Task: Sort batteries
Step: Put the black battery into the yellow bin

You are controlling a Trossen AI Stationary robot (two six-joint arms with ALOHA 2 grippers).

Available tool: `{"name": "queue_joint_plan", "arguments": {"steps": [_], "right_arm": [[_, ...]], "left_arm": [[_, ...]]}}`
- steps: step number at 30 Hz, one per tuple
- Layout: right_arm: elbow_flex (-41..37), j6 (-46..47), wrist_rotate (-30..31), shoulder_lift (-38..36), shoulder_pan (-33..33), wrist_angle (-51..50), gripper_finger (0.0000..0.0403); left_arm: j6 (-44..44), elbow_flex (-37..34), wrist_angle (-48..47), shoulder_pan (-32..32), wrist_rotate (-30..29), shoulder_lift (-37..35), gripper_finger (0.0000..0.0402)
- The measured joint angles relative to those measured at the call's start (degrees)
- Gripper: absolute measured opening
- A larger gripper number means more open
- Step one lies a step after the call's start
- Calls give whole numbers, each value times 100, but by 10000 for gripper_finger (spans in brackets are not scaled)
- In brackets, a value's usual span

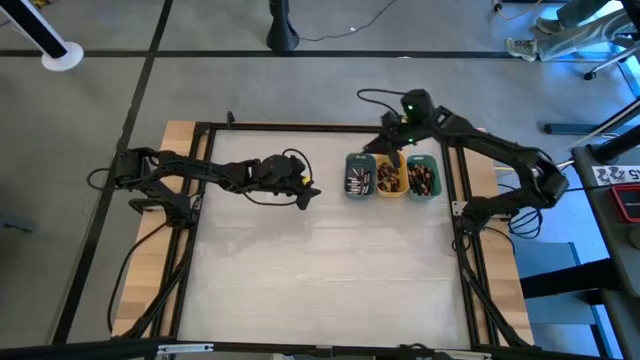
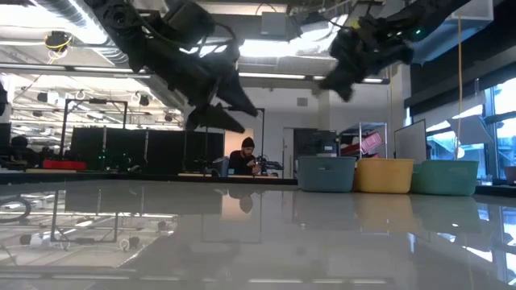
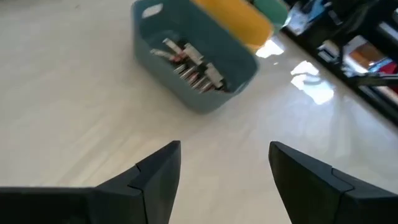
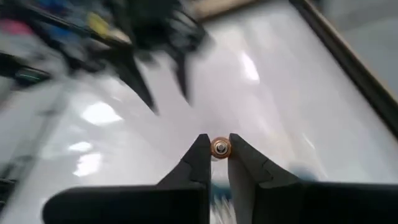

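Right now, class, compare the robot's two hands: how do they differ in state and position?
The left hand is open and empty, while the right hand is shut on a battery. The left hand hangs over bare table beside the slate-blue tray; the right hand hangs above the back of the trays, around the yellow tray. Both are dark and two-fingered, raised off the table.

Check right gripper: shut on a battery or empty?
Shut on a battery: the right gripper pinches the small round cell between its fingertips.
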Motion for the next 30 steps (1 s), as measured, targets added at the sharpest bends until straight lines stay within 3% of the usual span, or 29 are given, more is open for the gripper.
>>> {"name": "queue_joint_plan", "arguments": {"steps": [7,12,21,30], "right_arm": [[0,-343,2623,-621,-141,-2928,31],[-6,-207,3499,-625,-140,-4328,30],[-9,121,3140,-503,-135,-3424,30],[-9,280,3260,648,-129,-3060,31]], "left_arm": [[-113,2,-307,262,-82,-1,233],[-115,2,-238,394,-107,-3,233],[-203,2,-435,351,-108,-3,233],[-311,2,-1071,297,-111,-6,233]]}}
